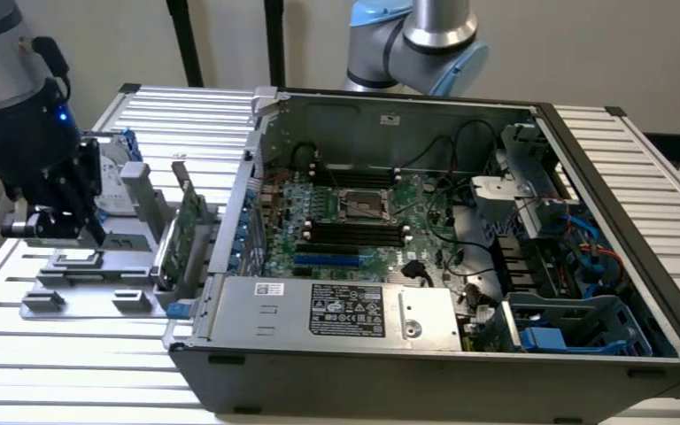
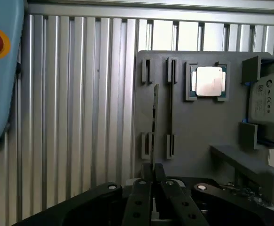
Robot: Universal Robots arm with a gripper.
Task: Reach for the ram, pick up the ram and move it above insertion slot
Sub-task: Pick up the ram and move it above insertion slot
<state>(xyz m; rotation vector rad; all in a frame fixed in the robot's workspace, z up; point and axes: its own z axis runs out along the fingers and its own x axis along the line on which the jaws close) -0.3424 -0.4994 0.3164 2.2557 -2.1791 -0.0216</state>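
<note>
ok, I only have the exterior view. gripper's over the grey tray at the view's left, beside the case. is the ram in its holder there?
Observer: No. In the wrist view the ram is held on edge in the gripper, above the tray.
Operator: gripper lined up with it?
Observer: The gripper already holds the ram, in line with its length.
Operator: anything else on that tray?
Observer: A processor chip lies flat in a square pocket, off to the side of the ram's far end.
</note>
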